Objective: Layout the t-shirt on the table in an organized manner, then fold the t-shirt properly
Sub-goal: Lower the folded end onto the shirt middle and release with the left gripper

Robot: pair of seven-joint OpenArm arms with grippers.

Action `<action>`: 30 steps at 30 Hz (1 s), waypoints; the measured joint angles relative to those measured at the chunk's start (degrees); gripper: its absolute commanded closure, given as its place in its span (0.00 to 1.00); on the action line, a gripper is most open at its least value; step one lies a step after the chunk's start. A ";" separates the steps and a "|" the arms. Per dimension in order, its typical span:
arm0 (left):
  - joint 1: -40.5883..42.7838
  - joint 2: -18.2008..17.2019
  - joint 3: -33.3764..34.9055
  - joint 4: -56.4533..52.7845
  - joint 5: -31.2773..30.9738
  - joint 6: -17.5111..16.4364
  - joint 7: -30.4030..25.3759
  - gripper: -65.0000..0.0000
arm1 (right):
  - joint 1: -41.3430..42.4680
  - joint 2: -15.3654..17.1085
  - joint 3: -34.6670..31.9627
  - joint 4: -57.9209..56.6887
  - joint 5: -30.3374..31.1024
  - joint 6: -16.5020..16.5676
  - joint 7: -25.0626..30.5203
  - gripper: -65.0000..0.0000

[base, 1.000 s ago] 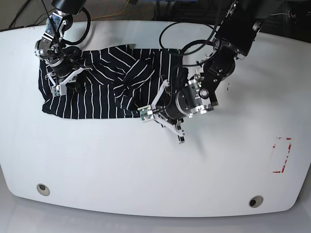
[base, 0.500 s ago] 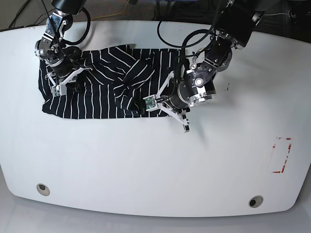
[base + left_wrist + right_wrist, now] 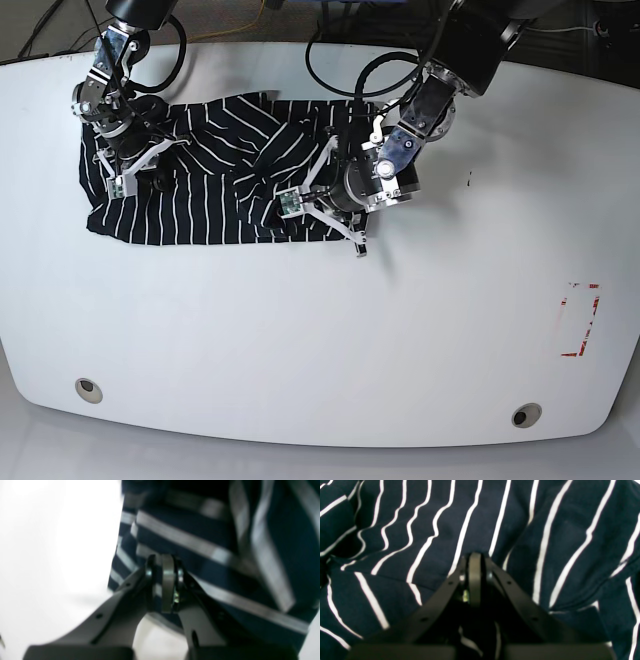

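Base | t-shirt (image 3: 200, 190) rumpled (far-left) | table (image 3: 330, 340) near half bare

- Setting: a robotics lab or test bench, not a home or a shop.
- Evidence 1: a large white table (image 3: 300, 340) with rounded corners fills the base view; two round grommets (image 3: 88, 389) sit near its lower edge, lower left and lower right.
- Evidence 2: a rectangle marked in red (image 3: 580, 318) lies on the tabletop at the right of the frame.
- Evidence 3: two black robot arms enter from the top edge, with loose black cables (image 3: 335, 65) looped beside them.
- Evidence 4: dark flooring and a yellow cable (image 3: 245, 25) show beyond the table's far edge at the top.
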State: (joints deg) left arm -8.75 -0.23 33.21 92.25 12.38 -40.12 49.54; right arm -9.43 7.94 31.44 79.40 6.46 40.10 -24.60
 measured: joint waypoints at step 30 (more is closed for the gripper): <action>-4.96 8.41 5.49 -9.27 0.04 0.00 -5.88 0.95 | -0.02 0.00 -0.02 0.00 0.00 -0.02 0.02 0.96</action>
State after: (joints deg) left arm -13.72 8.19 38.70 82.98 12.43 -40.12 43.66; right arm -9.45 7.94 31.42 79.40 6.46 40.07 -24.58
